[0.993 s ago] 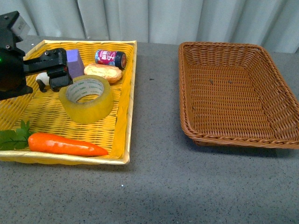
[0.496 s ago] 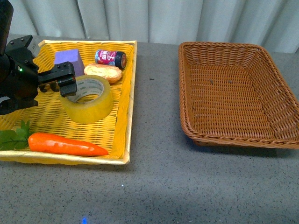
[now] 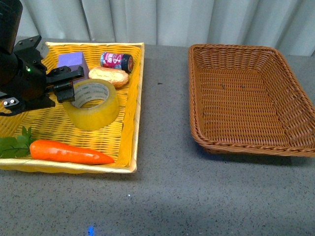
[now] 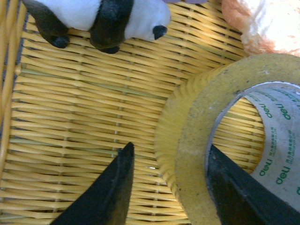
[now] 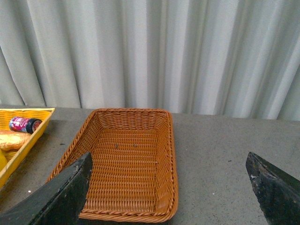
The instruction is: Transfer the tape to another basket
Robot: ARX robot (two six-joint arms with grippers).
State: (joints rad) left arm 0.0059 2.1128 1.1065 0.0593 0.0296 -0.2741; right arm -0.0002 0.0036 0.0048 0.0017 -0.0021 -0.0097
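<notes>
So the left pincer (image 4: 169,154) is wide open, straddling the wall of the tape (image 3: 92,104): one finger outside, one over the hole. Roll lies flat, hole up.

We log the tape (image 3: 91,104) as glossy translucent yellow film on a matt white, paper-like core; its end face looks duller and slightly gritty. The brown basket (image 3: 246,146) is coarse woven wicker with a slight sheen. The yellow basket (image 3: 130,118) has smoother woven strands. The carrot (image 3: 69,152) is smooth, shiny plastic. The panda toy (image 4: 84,14) is smooth moulded plastic. The bench (image 3: 197,196) is matt speckled grey.
</notes>
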